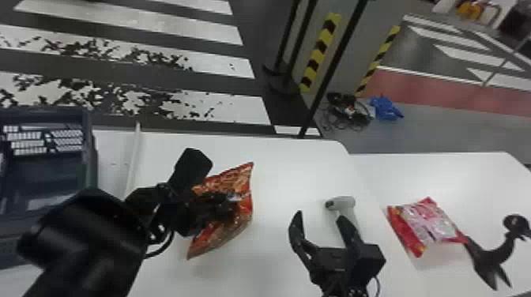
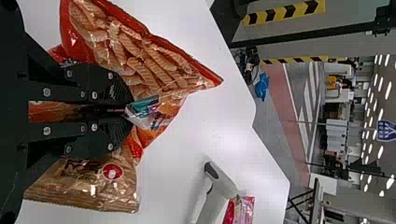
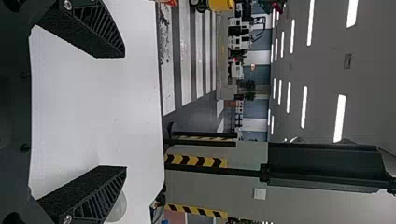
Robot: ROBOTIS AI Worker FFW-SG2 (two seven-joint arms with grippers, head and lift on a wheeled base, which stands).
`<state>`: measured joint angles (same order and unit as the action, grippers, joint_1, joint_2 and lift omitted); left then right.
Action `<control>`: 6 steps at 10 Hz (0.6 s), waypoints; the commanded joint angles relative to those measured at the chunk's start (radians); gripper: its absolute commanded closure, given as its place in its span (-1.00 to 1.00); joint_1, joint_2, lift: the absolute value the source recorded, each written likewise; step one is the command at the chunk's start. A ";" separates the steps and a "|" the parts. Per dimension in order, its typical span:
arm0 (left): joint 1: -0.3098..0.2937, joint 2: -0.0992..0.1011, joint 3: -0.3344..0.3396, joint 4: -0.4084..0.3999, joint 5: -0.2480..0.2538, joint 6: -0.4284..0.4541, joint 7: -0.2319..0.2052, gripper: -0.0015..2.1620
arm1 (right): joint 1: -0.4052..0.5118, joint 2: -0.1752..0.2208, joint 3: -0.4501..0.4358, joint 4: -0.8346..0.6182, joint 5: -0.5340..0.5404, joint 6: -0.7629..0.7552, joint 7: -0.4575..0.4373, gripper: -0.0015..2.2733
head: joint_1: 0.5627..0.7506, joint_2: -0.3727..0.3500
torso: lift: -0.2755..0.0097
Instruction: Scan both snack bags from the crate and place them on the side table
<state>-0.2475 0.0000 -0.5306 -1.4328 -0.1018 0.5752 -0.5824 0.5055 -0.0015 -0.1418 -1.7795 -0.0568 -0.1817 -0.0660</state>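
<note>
One orange-and-red snack bag (image 1: 241, 183) is held pinched in the left gripper (image 1: 231, 209), one red-and-pink snack bag (image 1: 430, 224) is laid on the side table (image 1: 470, 173), right of the spread, empty right gripper (image 1: 320, 215), and a scanner (image 1: 346, 203) is set near the latter's fingertips.

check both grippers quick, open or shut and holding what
Left tool: closed on the shiny orange, red and brown snack bag.
Right tool: open and empty, its fingers spread wide over the flat white table.
</note>
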 commanded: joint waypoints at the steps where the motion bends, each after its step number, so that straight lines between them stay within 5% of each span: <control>1: 0.002 -0.003 0.003 -0.005 0.021 0.013 0.006 -1.00 | 0.001 0.002 0.001 0.000 0.000 0.000 0.000 -0.94 | 0.41 -0.94 | 0.24; 6: 0.033 -0.003 0.090 -0.101 0.063 0.013 0.053 -0.97 | 0.001 0.002 -0.001 0.000 0.000 0.003 0.000 -0.94 | 0.41 -0.94 | 0.24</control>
<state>-0.2203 0.0000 -0.4593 -1.5147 -0.0425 0.5903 -0.5285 0.5062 -0.0015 -0.1424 -1.7794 -0.0561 -0.1791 -0.0659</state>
